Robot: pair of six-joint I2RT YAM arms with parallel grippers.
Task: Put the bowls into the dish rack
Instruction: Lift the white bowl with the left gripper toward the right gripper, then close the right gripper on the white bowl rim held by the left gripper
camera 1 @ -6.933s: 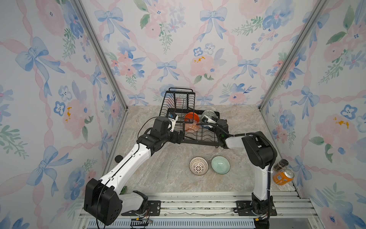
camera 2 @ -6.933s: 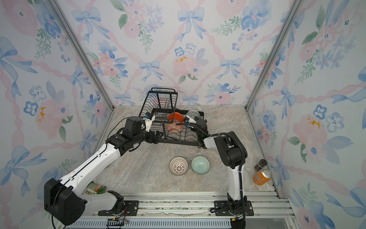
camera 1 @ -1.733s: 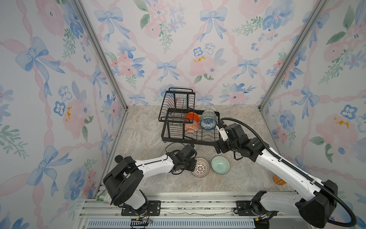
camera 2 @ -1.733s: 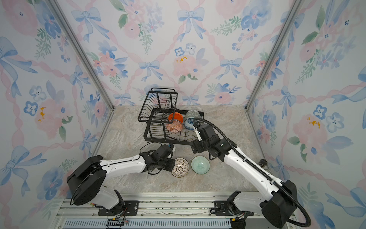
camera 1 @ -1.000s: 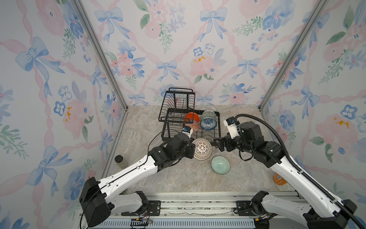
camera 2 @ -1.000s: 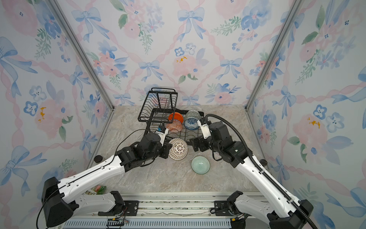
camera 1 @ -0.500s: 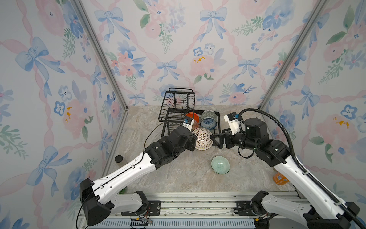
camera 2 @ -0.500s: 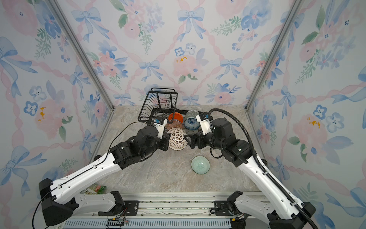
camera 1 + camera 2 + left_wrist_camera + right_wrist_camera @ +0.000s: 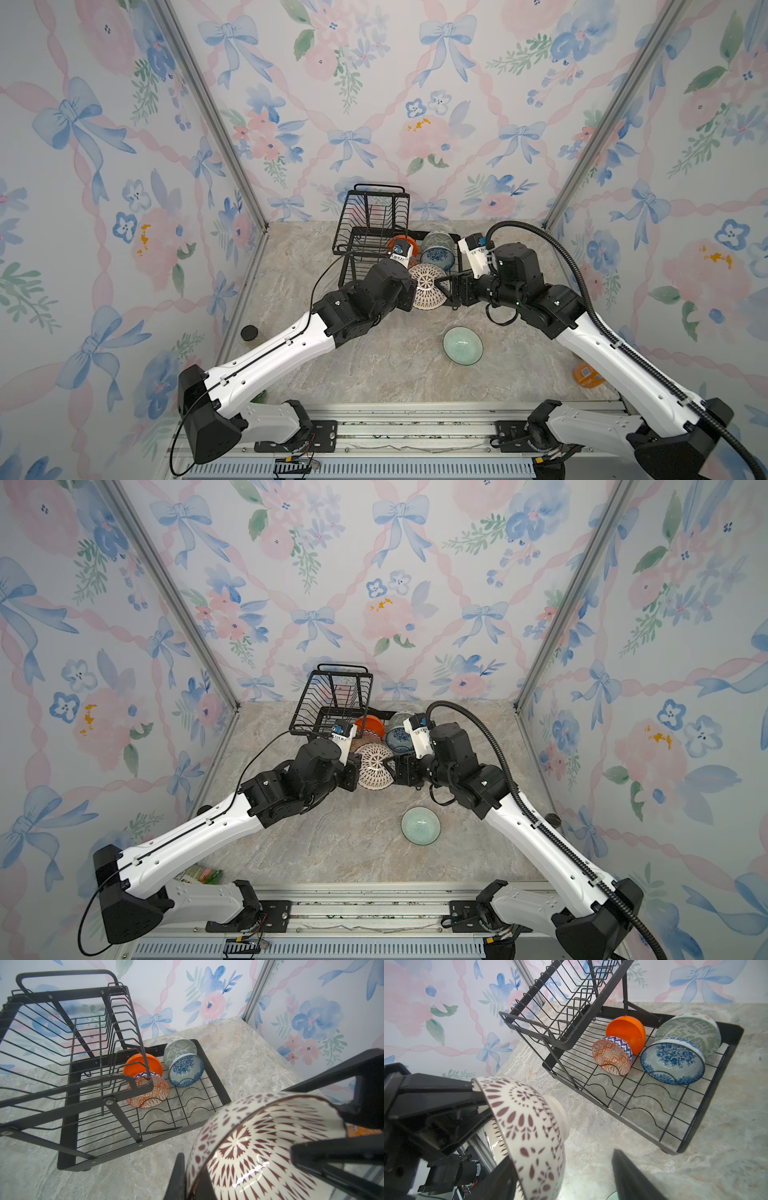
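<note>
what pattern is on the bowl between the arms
The bowl is white with brown lattice; clearest in the left wrist view.

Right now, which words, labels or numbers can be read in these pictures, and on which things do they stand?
Nothing is legible.
Orange container: label too small to read.
Green packet: print blurred.
Left wrist camera: tiny marks, unreadable.

Lattice bowl [image 9: 426,286] tipped on edge at the front edge of the dish rack [image 9: 365,232]. Left gripper [image 9: 413,291] pinches its rim. Right gripper [image 9: 445,289] at opposite side, jaws apart. Mint bowl [image 9: 462,345] upright, well in front of the rack.
</note>
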